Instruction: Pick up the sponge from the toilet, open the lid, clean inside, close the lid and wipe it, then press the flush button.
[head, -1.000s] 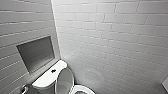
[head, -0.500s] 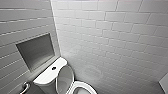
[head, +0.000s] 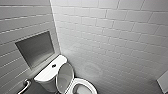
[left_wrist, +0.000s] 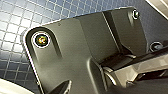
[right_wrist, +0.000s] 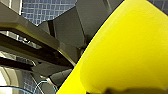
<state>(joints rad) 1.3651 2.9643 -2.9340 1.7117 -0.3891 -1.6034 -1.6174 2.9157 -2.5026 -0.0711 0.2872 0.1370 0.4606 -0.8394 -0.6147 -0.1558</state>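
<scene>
The white toilet (head: 47, 76) stands in the corner at the lower left of the head view. Its lid (head: 65, 76) is raised and leans back toward the tank, so the oval bowl (head: 83, 88) is uncovered. The small dark flush button (head: 53, 66) sits in the middle of the tank top. In the right wrist view the bright yellow sponge (right_wrist: 130, 50) looms very close to the camera, and my right gripper is shut on it. The left wrist view looks past the robot's dark plate onto blue-grey floor tiles (left_wrist: 15, 30), with nothing held there.
White brick-tiled walls meet in a corner right behind the toilet. A dark rectangular niche (head: 36, 48) is set into the left wall above the tank. A curved metal bar (head: 23, 86) is at the lower left, and a white object (head: 163, 83) is at the right edge.
The head view has tilted slightly downward, which is camera movement. The toilet and its raised lid stand as before.
</scene>
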